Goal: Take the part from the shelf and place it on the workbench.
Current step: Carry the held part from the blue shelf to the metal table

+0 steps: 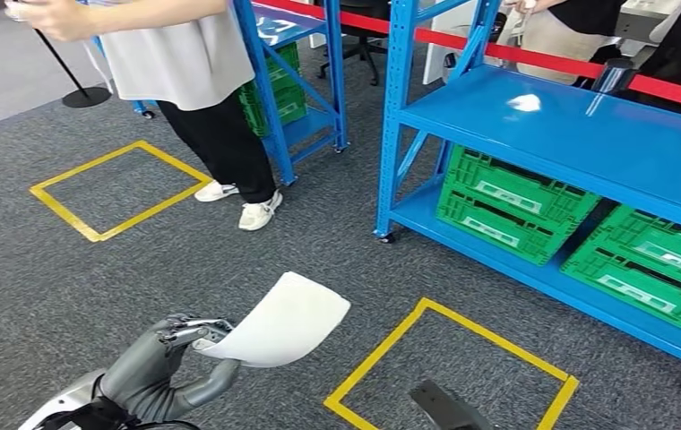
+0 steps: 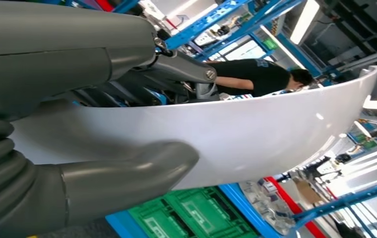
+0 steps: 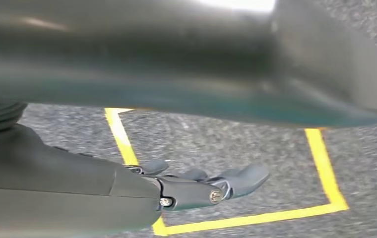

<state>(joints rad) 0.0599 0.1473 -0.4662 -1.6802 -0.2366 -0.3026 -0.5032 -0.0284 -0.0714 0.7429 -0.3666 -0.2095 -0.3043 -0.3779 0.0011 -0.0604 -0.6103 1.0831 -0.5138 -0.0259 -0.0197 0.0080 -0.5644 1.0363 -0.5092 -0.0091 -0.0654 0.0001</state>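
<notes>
Slippage is the main worry here: the left hand point(image 1: 168, 363) holds the part point(image 1: 281, 320), a thin curved white panel, by one edge alone, thumb under and dark fingers point(image 1: 195, 331) over, so most of the sheet sticks out unsupported above the grey carpet point(image 1: 68, 278). In the left wrist view the thumb point(image 2: 127, 176) presses against the panel's point(image 2: 256, 134) smooth glossy face, and I judge that a smooth surface gripped so near the rim could pivot or slide out if the robot jolts while walking or turning. The part is already off the shelf, held low in front of the body, near a yellow taped square point(image 1: 449, 367) on the floor. No workbench can be made out from here, so the carry may be long. The blue shelf point(image 1: 588, 134) with its green crates point(image 1: 512, 202) stands close on the right, and a person point(image 1: 189, 81) stands just ahead on the left; a swing of the jutting panel could clip either. The right hand point(image 3: 201, 186) hangs over the carpet, holding nothing, fingers lying loosely apart, so it gives no support.
</notes>
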